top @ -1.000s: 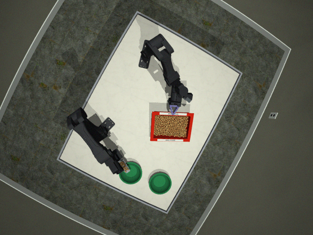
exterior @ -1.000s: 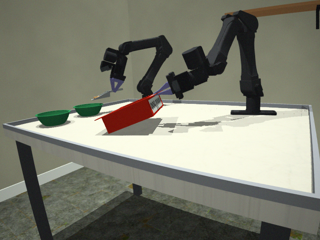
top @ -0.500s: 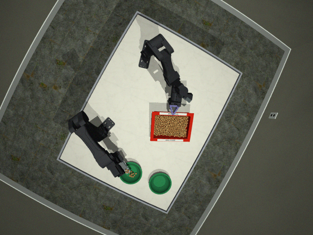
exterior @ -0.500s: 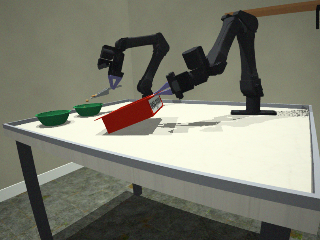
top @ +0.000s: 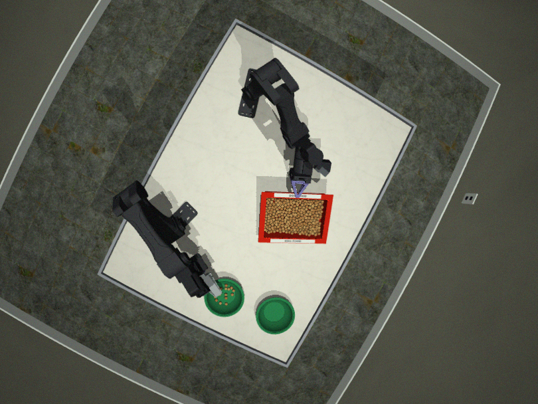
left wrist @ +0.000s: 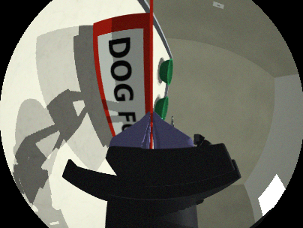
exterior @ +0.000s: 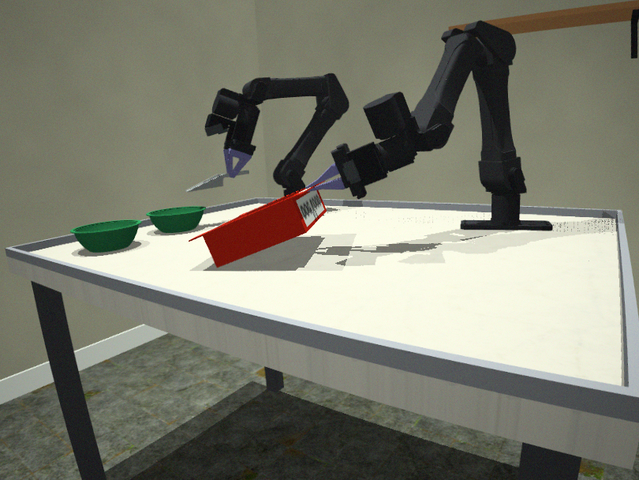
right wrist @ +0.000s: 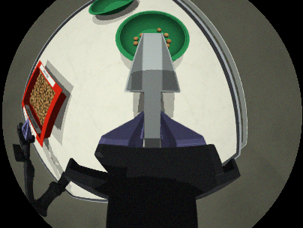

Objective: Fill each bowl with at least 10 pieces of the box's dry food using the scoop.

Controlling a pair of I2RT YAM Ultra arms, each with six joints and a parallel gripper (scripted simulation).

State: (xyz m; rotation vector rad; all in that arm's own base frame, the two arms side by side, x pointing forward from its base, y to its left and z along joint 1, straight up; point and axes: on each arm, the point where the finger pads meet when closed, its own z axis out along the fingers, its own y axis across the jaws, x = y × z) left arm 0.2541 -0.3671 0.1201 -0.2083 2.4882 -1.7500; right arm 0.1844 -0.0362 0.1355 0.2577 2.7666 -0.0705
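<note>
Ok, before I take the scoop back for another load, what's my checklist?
1. Scoop in right tool: ok.
2. Scoop emptied: ok.
3. Bowl under the scoop at ten pieces: ok, by the top view.
4. Other green bowl filled: not ok, empty.
5. Left tool pinching the dog food box wall: ok.
6. Box flat, needed only at the finish: not ok, tilted.
</note>
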